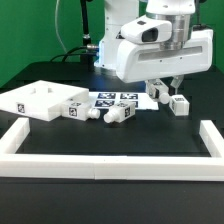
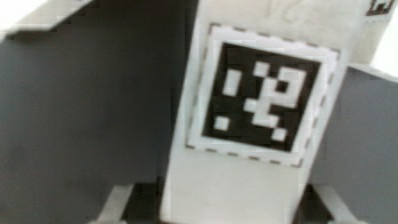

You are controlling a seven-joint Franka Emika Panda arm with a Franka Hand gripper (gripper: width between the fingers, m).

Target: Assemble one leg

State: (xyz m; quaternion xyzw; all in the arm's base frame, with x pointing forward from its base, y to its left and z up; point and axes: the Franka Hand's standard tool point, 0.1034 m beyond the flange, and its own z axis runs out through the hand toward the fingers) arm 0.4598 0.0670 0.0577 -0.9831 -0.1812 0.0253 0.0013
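Looking from outside, you see the gripper [image 1: 167, 92] low over the table [image 1: 150, 135] at the exterior view's right, a leg [image 1: 178, 103] at its tips and other legs [image 1: 120, 112] further left. At the wrist, the leg's tag [image 2: 263, 95] fills the frame between the fingers [image 2: 128, 205]; they pinch it.

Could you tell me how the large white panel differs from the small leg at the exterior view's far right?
The panel is large, broad and flat; the leg is small and stubby. The panel lies at the exterior view's left; the leg sits at its right, apart from it. Both are white and carry black-and-white tags.
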